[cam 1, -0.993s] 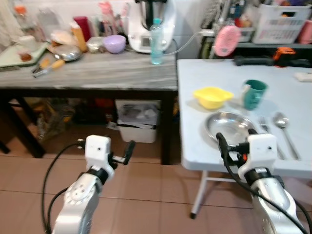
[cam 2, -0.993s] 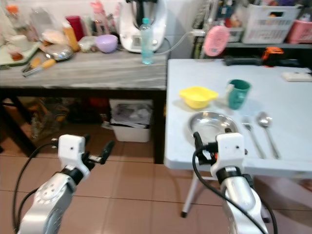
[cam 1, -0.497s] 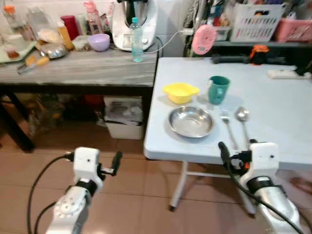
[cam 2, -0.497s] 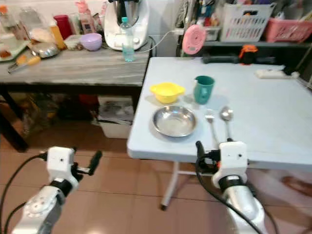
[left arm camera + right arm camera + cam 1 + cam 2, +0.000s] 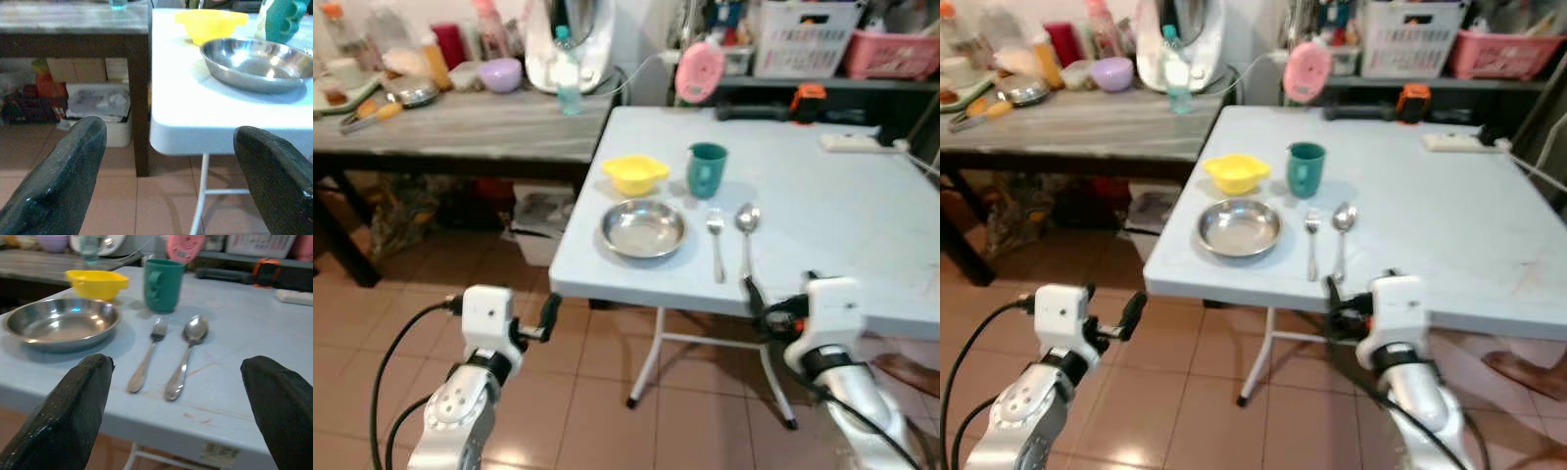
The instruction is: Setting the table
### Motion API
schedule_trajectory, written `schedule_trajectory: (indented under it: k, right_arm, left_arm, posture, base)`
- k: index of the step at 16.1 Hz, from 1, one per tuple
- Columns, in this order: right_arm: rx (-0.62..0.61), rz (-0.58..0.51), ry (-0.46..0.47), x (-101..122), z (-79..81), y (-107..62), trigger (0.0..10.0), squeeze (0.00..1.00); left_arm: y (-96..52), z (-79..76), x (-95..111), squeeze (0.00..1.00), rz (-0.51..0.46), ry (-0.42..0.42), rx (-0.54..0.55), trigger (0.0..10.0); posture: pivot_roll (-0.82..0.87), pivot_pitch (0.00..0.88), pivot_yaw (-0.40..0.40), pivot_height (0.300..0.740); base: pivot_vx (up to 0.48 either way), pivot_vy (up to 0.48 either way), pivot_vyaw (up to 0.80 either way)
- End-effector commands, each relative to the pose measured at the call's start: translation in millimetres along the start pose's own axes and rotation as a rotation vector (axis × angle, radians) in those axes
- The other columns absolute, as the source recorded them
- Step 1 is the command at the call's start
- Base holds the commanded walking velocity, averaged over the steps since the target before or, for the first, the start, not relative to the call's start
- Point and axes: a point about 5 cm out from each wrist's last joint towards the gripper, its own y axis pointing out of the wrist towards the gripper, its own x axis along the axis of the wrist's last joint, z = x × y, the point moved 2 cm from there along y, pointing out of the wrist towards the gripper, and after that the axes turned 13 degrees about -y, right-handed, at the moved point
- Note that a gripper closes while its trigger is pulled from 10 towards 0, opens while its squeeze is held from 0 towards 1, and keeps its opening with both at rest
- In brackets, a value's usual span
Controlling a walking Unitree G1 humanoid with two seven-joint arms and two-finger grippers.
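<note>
Left eye view has swung right, showing more white table (image 5: 822,206).

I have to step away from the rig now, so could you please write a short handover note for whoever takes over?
Left gripper: open, holding nothing, off the table's near left corner.
Right gripper: open, holding nothing, at the near edge below the spoon.
Laid out: steel plate, fork and spoon side by side to its right, yellow bowl and green mug behind.
Left: probably nothing, or only small adjustments.
</note>
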Motion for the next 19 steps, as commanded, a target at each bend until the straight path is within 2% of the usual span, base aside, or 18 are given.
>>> schedule_trajectory:
  k: [1, 3, 6, 10, 19]
  right_arm:
    - [0.001, -0.016, 0.004, 5.1, 1.7, 3.8, 10.0, 0.00]
    - [0.004, -0.020, 0.006, 6.0, 2.4, 4.2, 10.0, 0.00]
    - [0.010, -0.024, -0.001, 6.8, 2.7, 4.6, 10.0, 0.00]
    - [0.009, -0.031, -0.004, 9.3, 2.2, 6.7, 10.0, 0.00]
    - [0.021, -0.026, 0.004, 8.1, 5.3, 5.6, 10.0, 0.00]
  left_arm:
    - [1.8, 2.8, 4.2, 0.00, -0.010, -0.003, 0.003, 10.0]
    - [4.1, -1.4, 5.5, 0.00, -0.014, 0.020, -0.017, 10.0]
    - [6.1, -5.1, 4.8, 0.00, -0.016, 0.006, -0.034, 10.0]
    - [9.6, -9.9, 4.3, 0.00, -0.017, -0.003, -0.064, 10.0]
    - [10.1, -10.1, -2.8, 0.00, 0.015, 0.012, -0.082, 10.0]
  posture:
    - [-0.05, 0.000, 0.034, 0.740]
    - [-0.05, 0.000, 0.034, 0.740]
    - [-0.06, 0.000, 0.030, 0.740]
    - [-0.06, 0.000, 0.028, 0.740]
    - [-0.07, 0.000, 0.035, 0.740]
  base:
    - [0.000, 0.000, 0.00]
    - [0.000, 0.000, 0.00]
    - [0.000, 0.000, 0.00]
    - [0.347, 0.000, 0.00]
    - [0.404, 0.000, 0.00]
